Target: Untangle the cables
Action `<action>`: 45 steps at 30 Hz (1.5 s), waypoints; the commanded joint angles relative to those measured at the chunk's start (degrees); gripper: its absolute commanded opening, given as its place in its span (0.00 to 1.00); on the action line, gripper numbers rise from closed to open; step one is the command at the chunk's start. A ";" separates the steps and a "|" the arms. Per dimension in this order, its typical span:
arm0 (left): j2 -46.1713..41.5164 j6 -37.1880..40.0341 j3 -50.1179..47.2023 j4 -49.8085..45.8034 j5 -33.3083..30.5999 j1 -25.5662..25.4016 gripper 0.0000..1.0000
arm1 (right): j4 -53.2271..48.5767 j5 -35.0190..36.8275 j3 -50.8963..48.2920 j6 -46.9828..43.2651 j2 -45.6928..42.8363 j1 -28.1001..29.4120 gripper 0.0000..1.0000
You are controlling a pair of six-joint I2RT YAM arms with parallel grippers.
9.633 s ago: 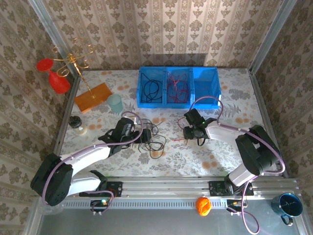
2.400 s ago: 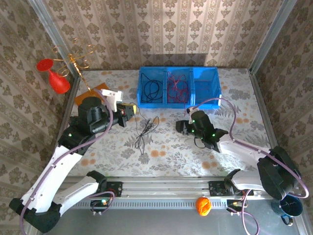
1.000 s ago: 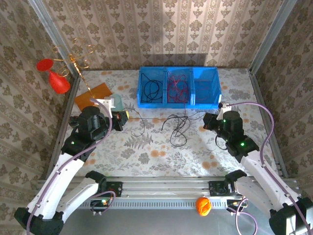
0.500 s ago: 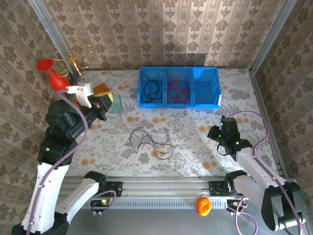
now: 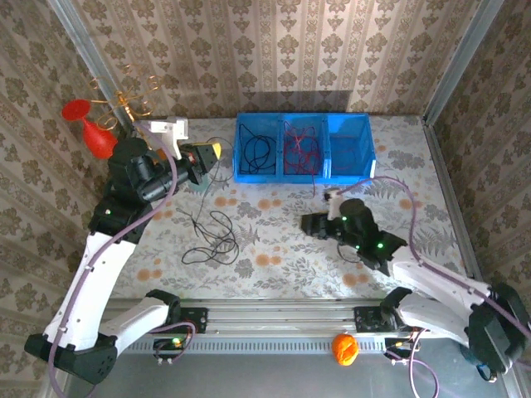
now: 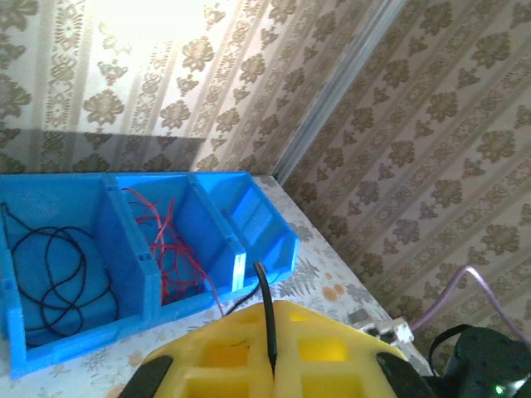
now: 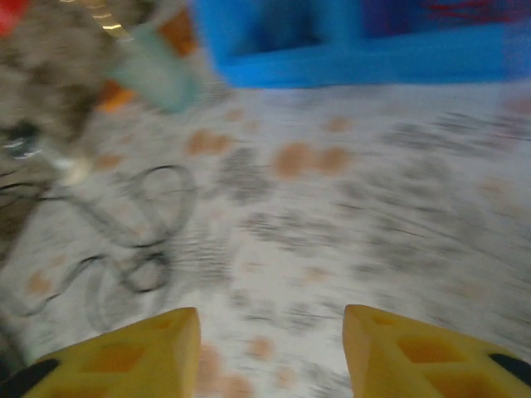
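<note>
My left gripper is raised left of the blue bin, its yellow fingers shut on a black cable. That cable hangs down to a loose black tangle on the table's left half. My right gripper hovers low over the middle of the table, open with nothing between its fingers; the black loops lie ahead of it to the left. In the bin, black cables fill the left compartment and red cables the middle one; one red end droops over the front wall.
A teal cup stands left of the bin, near the left gripper. A gold wire stand with red cones sits at the back left corner. An orange ball rests on the front rail. The bin's right compartment holds nothing.
The left gripper shut on the black cable and rose high, toward the back. The right gripper opened and moved left to the table's middle. The black tangle shifted left.
</note>
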 commanded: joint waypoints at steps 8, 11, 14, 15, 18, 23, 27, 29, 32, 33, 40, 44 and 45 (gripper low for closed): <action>0.14 -1.45 1.26 4.16 -1.40 -1.97 0.00 | 23.28 -5.57 14.10 -9.25 27.10 20.21 0.76; 0.29 -1.36 1.98 3.60 -1.79 -1.97 0.00 | 22.84 -6.45 20.76 -10.56 34.74 22.97 0.79; 0.15 -1.11 2.69 2.47 -1.89 -2.00 0.00 | 24.49 -6.65 24.64 -9.40 41.45 23.02 0.78; 0.03 -1.02 2.78 2.19 -1.94 -1.98 0.00 | 23.80 -6.93 26.09 -9.59 43.03 23.06 0.77; -0.78 -0.67 2.53 1.68 -2.41 -1.99 0.00 | 21.05 -6.62 29.78 -9.69 46.75 22.94 0.61; -2.03 0.50 2.02 0.90 -4.53 -1.89 0.00 | 21.24 -7.67 27.17 -6.65 44.66 21.50 0.00; -3.59 1.73 1.41 -1.46 -9.22 1.09 0.00 | 18.14 -1.64 15.60 -6.86 31.65 18.73 0.00; -5.12 2.05 -0.11 -2.52 -14.59 3.38 0.00 | 12.22 2.21 9.90 -6.81 23.87 15.04 0.00; -6.63 1.61 -1.66 -3.63 -19.39 7.72 0.00 | 6.41 2.08 1.50 -3.24 13.57 5.15 0.00; -6.88 1.22 -1.99 -3.36 -19.22 9.46 0.00 | 4.25 1.24 -0.93 -1.41 10.87 0.92 0.00; -4.34 -1.80 3.00 -1.56 -12.82 16.39 0.00 | -9.78 2.18 -7.20 3.48 5.90 -15.00 0.00; -2.04 -1.85 8.78 -1.53 -10.46 16.41 0.00 | -11.52 5.37 -7.19 7.49 7.57 -16.15 0.00; -1.50 -1.60 10.39 -1.92 -10.04 16.48 0.00 | -11.85 5.85 -6.93 8.13 7.83 -16.32 0.00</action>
